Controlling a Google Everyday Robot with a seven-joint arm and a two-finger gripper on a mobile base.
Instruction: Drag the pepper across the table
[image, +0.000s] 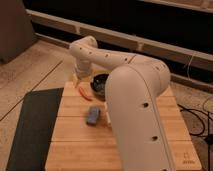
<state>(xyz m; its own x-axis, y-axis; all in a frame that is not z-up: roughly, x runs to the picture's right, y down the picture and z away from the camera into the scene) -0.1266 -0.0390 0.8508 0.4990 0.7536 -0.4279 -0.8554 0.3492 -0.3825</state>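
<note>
The orange-red pepper lies on the light wooden table, near its far left corner. My gripper hangs from the white arm just behind and above the pepper's far end, close to the table's back edge. I cannot tell whether it touches the pepper.
A blue-grey block lies mid-table in front of the pepper. A dark bowl sits to the pepper's right, and a white bottle shows partly behind the arm. A dark grey floor mat lies left of the table. Cables trail at the right.
</note>
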